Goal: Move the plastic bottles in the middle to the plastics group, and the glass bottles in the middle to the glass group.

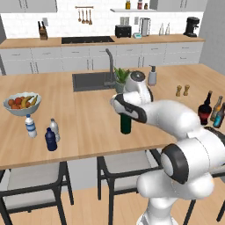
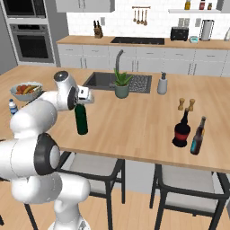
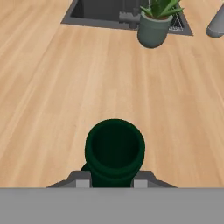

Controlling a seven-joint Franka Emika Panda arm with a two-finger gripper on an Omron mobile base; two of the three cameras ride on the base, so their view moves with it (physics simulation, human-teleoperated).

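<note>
While the gripper is clamped on the neck of the green wine bottle, which hangs upright at the counter's middle, seemingly just clear of the wood, the step in hand is carrying this glass bottle. Next, I judge, comes a swing to the robot's right, setting it beside the black bottle, brown bottle and teal bottle. Count: four glass bottles, three plastic: blue-label bottle, navy bottle, clear greyish bottle.

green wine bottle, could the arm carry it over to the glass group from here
Probably yes: the end effector is shut on the green wine bottle, and bare counter lies between it and the glass group.
</note>
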